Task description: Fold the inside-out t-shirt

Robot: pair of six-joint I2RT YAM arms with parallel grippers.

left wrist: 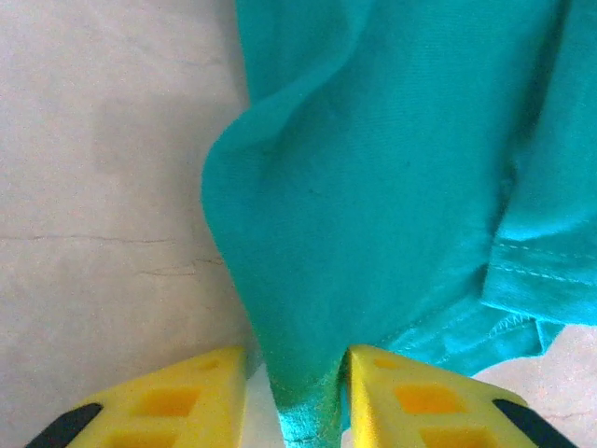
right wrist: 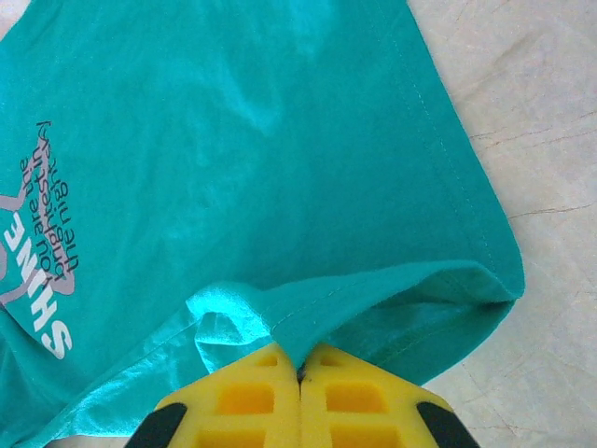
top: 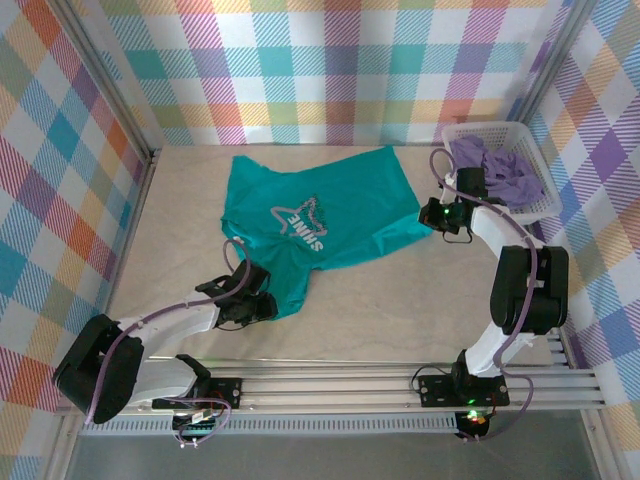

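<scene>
T-shirt point(top: 370, 200): teal, lying mostly flat at the centre of the top view, pale print showing. 1 corner is drawn toward lower left and 1 edge is pulled right. No fold made yet. The step in hand is judged to be securing 2 holds before lifting.

Right gripper point(right wrist: 300, 353): the yellow fingers are pressed together at bottom centre of the right wrist view, with the hem pinched at their tips. Cloth fans up and left from there. The bite looks shallow.

Left gripper point(left wrist: 298, 355): the fingers stand apart at the bottom of the left wrist view, with a bunched ridge of cloth running between them. A pale sliver shows beside 1 finger, so I cannot tell if the cloth is clamped.

To do well: confirm the left hold first, then raise both arms evenly so the cloth comes taut without slipping out of the hem pinch.

Basket point(top: 520, 135), upper right, holds a purple garment point(top: 500, 170) near the right arm; stay off it.
</scene>
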